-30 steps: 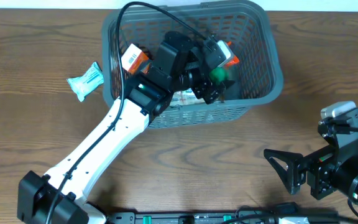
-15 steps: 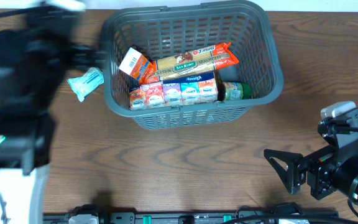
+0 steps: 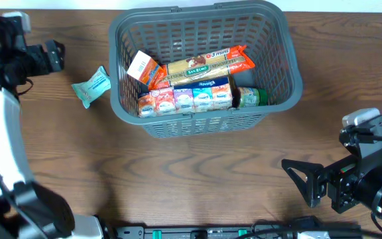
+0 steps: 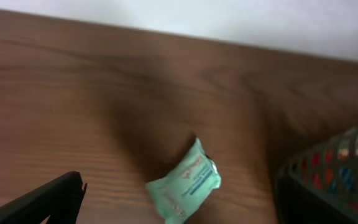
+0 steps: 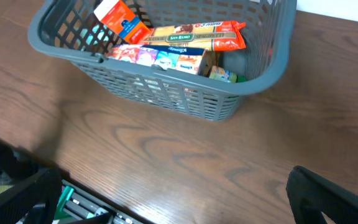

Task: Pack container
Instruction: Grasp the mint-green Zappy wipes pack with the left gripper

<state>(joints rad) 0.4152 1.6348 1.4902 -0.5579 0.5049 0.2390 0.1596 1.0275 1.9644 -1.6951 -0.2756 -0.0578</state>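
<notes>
The dark grey basket [image 3: 284, 60] stands at the back middle of the table. It holds an orange box [image 3: 141, 66], a long pasta packet [image 3: 207, 63], a row of small cartons [image 3: 184, 99] and a green-lidded jar [image 3: 251, 97] in its front right corner. A teal packet [image 3: 91, 86] lies on the table just left of the basket and also shows in the left wrist view [image 4: 185, 183]. My left gripper [image 3: 48, 56] hovers at the far left, up and left of the packet, open and empty. My right gripper [image 3: 304, 182] is open and empty at the front right.
The basket's corner [image 4: 328, 174] fills the right of the left wrist view. The right wrist view shows part of the basket [image 5: 166, 93] ahead across bare wood. A dark rail [image 3: 211, 232] runs along the table's front edge.
My left arm has come out of the basket and swung far left, to beside the teal packet. The green-lidded jar now lies in the basket. The right arm has not moved.
</notes>
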